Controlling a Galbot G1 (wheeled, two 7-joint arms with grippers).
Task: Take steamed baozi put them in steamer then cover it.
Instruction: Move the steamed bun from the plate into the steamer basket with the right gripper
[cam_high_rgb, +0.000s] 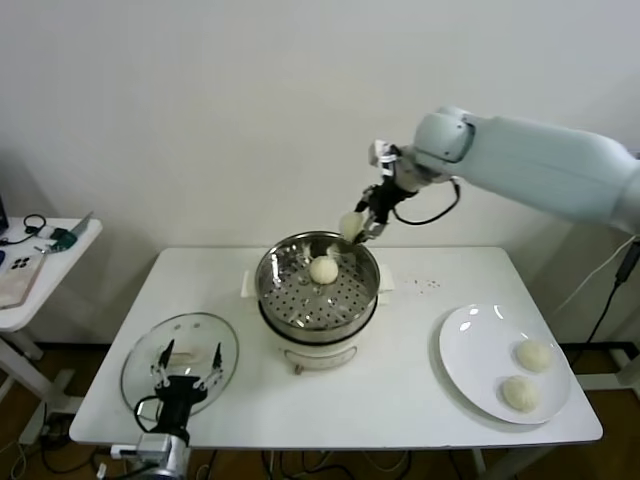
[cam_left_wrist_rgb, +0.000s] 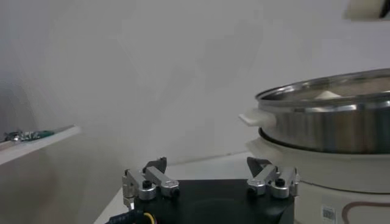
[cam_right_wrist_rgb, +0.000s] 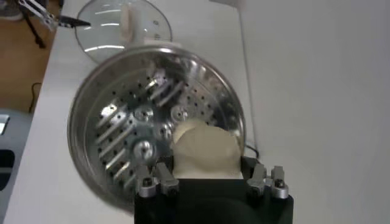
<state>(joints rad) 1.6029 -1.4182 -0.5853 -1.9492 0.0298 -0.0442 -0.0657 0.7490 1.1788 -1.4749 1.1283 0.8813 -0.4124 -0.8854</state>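
Observation:
The steel steamer stands on its white pot base at the table's middle, with one cream baozi on its perforated floor. My right gripper is shut on a second baozi and holds it above the steamer's far rim. In the right wrist view the steamer's floor lies below the held bun. Two more baozi lie on the white plate at the right. The glass cover lies flat at the front left. My left gripper is open, parked low by the cover.
A small side table with tools and cables stands at the far left. The steamer's rim and white handle tab show close by in the left wrist view. A wall runs close behind the table.

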